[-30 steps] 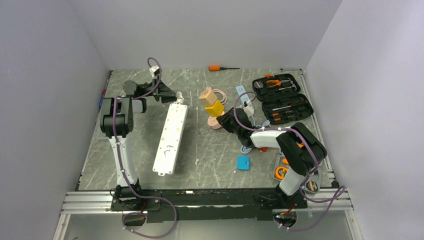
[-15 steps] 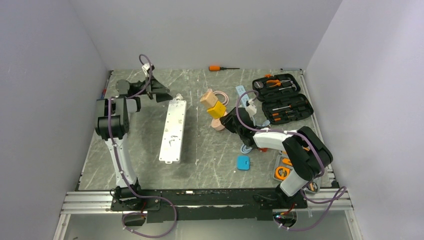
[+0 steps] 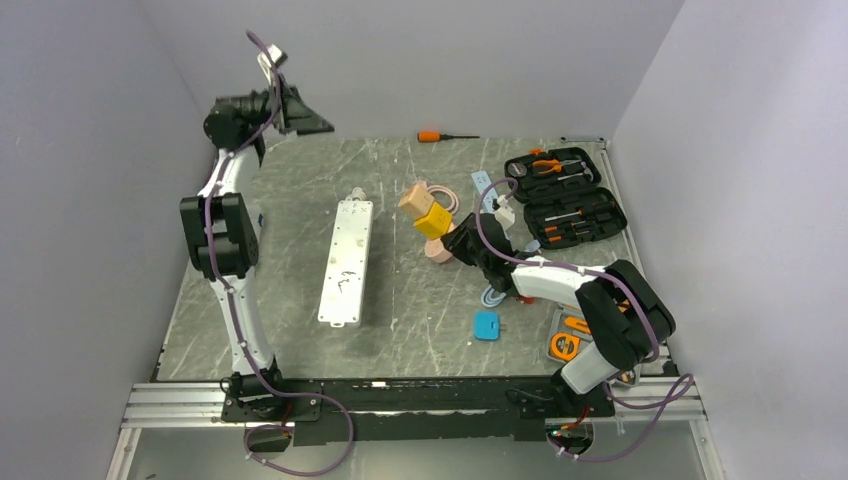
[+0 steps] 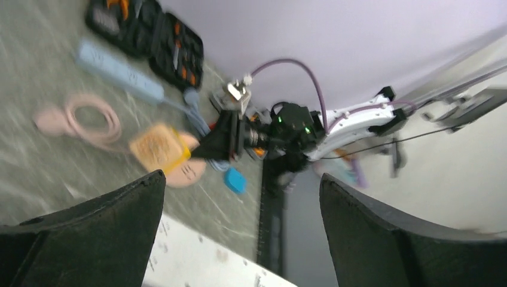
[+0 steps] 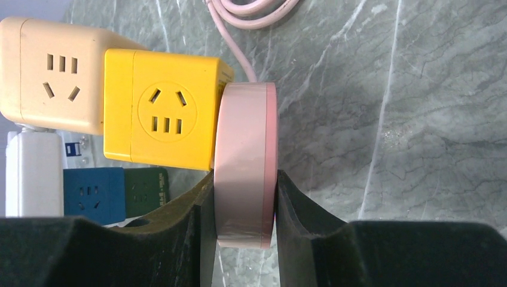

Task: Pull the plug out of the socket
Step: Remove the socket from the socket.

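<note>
The socket, a long white power strip (image 3: 345, 262), lies flat left of centre; its plain white side shows, and one end shows in the left wrist view (image 4: 197, 260). I see no plug in it. My left gripper (image 3: 305, 118) (image 4: 242, 179) is raised high at the far left, open and empty, well clear of the strip. My right gripper (image 3: 452, 243) (image 5: 245, 197) is shut on the round pink disc (image 3: 434, 252) (image 5: 245, 149). A yellow outlet cube (image 5: 164, 116) and a beige cube (image 5: 51, 75) sit against the disc.
A coiled pink cable (image 3: 445, 195) lies behind the cubes. A light blue power strip (image 3: 490, 200), an open black tool case (image 3: 565, 195), an orange screwdriver (image 3: 440, 136), a small blue block (image 3: 487, 326) and orange tools (image 3: 563, 340) lie to the right.
My left arm has lifted away from the strip's far end, up and back toward the far-left corner. The strip has settled flat. My right gripper has stayed shut on the pink disc.
</note>
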Tool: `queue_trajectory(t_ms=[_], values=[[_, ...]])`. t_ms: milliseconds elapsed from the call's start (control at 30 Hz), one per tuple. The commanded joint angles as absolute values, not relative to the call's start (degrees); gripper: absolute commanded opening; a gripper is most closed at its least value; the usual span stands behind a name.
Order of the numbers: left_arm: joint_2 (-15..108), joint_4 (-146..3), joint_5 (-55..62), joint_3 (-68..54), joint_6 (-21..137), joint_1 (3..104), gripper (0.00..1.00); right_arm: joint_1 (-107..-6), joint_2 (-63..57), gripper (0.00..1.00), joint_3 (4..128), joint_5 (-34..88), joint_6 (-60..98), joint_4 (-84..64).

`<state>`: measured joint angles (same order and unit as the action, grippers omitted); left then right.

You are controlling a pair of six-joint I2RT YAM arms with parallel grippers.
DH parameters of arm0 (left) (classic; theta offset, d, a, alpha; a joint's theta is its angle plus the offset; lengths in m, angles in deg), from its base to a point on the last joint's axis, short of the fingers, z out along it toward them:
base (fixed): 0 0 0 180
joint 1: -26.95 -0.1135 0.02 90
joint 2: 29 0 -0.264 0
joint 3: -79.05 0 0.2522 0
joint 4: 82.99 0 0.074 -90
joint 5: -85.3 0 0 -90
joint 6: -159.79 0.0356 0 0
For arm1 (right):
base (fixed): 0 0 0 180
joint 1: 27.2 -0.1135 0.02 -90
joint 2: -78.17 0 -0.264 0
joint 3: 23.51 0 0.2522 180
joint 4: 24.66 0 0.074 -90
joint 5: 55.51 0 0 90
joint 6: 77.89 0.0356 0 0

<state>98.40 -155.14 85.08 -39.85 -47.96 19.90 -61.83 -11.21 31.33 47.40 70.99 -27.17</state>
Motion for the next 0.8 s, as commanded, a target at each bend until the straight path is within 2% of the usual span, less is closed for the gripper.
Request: queue_trajectory(t_ms=[0,33,67,200,267,300,367,400,433,500,633,767], values=[[97.59,-163.93,96.56,-63.12,-52.03,22.34,0.99,-61.65,-7.12,0.0,35.74,45.34,69.73,-33.19],[98.61,-163.52,96.6,-71.07,-50.21,22.16,0.99,-61.67,-7.04,0.0,36.2,45.01,69.42,-33.25],[98.59,-160.86,96.64,-74.01,-45.56,21.94,0.99,-61.65,-6.85,0.0,36.48,44.76,69.24,-33.41],[90.81,-144.91,95.6,-70.72,-12.28,19.48,0.99,-61.69,-6.29,0.0,36.96,43.37,68.53,-34.04],[88.59,-129.07,91.93,-71.29,8.45,17.22,0.99,-61.84,-6.28,0.0,37.0,42.95,68.07,-34.24],[87.92,-119.03,86.56,-72.18,18.83,14.94,0.99,-61.85,-6.36,0.0,37.03,42.87,68.06,-34.24],[85.59,-89.56,72.74,-75.42,45.66,12.15,0.99,-61.82,-6.63,0.0,36.93,42.27,67.89,-34.67],[83.89,-75.25,62.08,-76.36,58.45,12.24,0.99,-61.83,-6.62,0.0,36.93,42.09,67.8,-34.67],[81.08,-66.97,51.79,-74.47,66.79,13.13,0.99,-61.89,-6.5,0.0,36.92,41.89,67.61,-34.77],[75.0,-65.23,38.29,-64.93,78.9,15.62,0.99,-61.92,-6.02,0.0,37.07,41.68,67.1,-34.6],[65.07,-58.72,37.14,-47.44,94.09,20.09,0.99,-62.01,-4.74,0.0,38.09,41.05,64.42,-32.91],[57.11,-47.66,41.05,-36.73,105.54,24.56,0.99,-61.95,-2.93,0.0,38.44,40.64,61.35,-30.6]])
